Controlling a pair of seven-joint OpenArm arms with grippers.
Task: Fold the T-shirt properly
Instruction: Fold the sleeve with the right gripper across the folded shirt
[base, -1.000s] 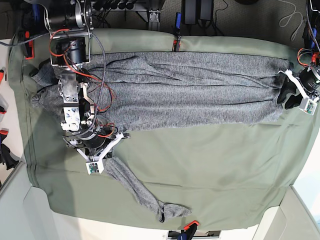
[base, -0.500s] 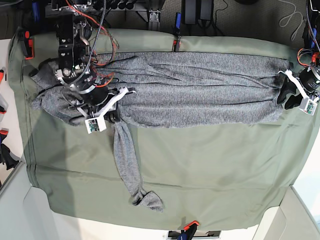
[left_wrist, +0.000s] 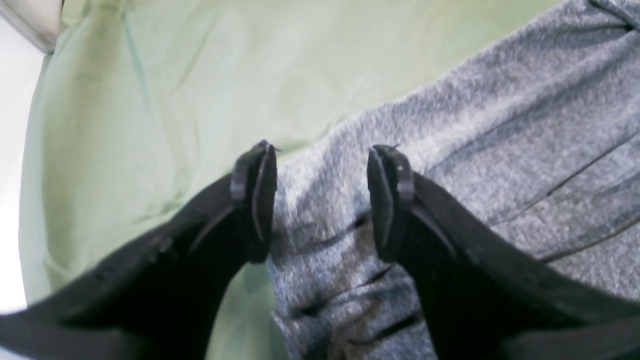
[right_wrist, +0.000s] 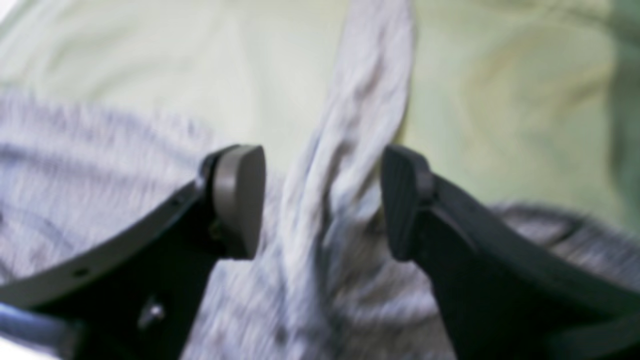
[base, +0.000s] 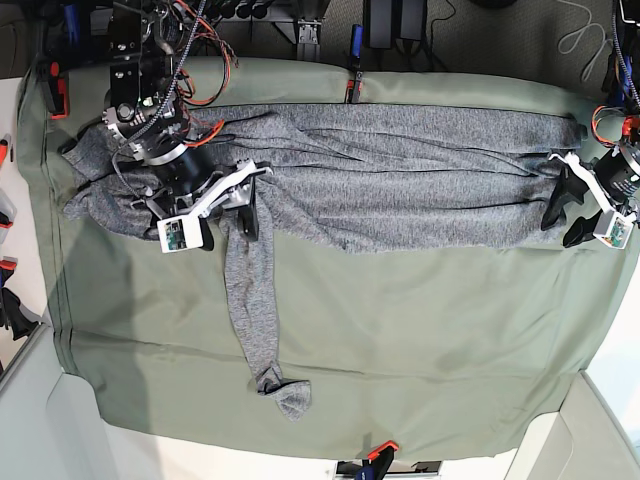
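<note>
The heather-grey T-shirt (base: 400, 170) lies stretched left to right across the back half of the table, folded into a long band. One sleeve (base: 250, 300) trails from it toward the front edge and ends in a bunched tip. My right gripper (base: 225, 220) stands open over the sleeve's root. In the right wrist view the sleeve (right_wrist: 350, 150) runs between the spread pads (right_wrist: 240, 200) without being pinched. My left gripper (base: 565, 212) is open at the shirt's right end. The left wrist view shows that gripper (left_wrist: 320, 200) with its jaws apart above the shirt's corner (left_wrist: 325, 240).
An olive-green cloth (base: 420, 340) covers the table. Clamps hold it at the back (base: 352, 85), the front (base: 380, 452) and the left edge (base: 58, 95). Cables and arm mounts stand behind the back edge.
My right gripper carried the sleeve back toward the shirt body, then opened and let it go. My left gripper opened, released the shirt's right end and shifted slightly.
</note>
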